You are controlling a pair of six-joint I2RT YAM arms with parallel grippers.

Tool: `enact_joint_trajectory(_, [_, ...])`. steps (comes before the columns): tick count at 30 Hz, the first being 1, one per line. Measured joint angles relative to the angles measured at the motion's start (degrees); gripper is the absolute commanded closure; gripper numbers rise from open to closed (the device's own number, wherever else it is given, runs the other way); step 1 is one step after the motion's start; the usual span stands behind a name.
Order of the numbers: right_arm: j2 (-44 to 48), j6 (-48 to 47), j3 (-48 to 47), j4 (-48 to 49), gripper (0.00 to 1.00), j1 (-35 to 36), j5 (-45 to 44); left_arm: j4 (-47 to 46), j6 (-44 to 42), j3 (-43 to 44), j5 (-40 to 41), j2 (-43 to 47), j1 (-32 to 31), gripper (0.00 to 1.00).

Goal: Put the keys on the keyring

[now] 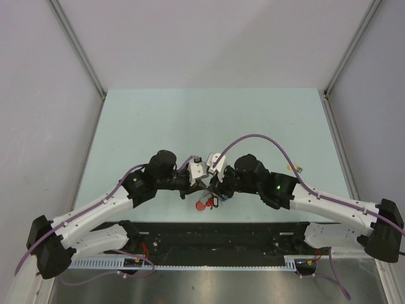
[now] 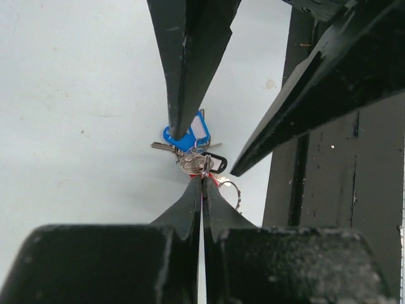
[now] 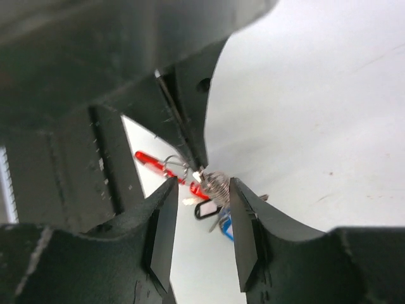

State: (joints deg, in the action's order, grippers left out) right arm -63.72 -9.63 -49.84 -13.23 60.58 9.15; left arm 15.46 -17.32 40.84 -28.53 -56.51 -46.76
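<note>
The keyring (image 2: 195,163) is a coiled metal ring, held up off the table by my left gripper (image 2: 202,178), whose tips are shut on its edge. A blue-headed key (image 2: 190,136), a black tag (image 2: 216,163) and a second thin ring (image 2: 230,190) hang with it. In the right wrist view the keyring (image 3: 217,183) sits between the spread fingers of my right gripper (image 3: 202,183), which is open and not touching it. The red end piece (image 3: 150,161) hangs behind. From above, both grippers meet near the table's front edge, left gripper (image 1: 201,182) and right gripper (image 1: 218,185), with the red end piece (image 1: 202,204) below them.
The pale green table (image 1: 209,120) stretches away behind the grippers. A black base plate (image 1: 221,235) runs along the near edge in front of the bundle. A small yellowish item (image 1: 295,168) lies on the table behind the right arm.
</note>
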Motion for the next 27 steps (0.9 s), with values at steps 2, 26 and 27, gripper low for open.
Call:
enact_joint_trajectory(2, [0.0, 0.2, 1.2, 2.8, 0.59, 0.5, -2.8, 0.3, 0.7, 0.0, 0.9, 0.2, 0.0, 1.0])
enact_joint_trajectory(26, [4.7, 5.8, 15.9, 22.3, 0.6, 0.0, -10.3, 0.1, 8.3, 0.0, 6.5, 1.1, 0.7, 1.0])
enact_joint_trajectory(27, [5.3, 5.9, 16.1, 22.7, 0.6, 0.0, -10.4, 0.1, 8.5, 0.0, 6.6, 1.1, 0.7, 1.0])
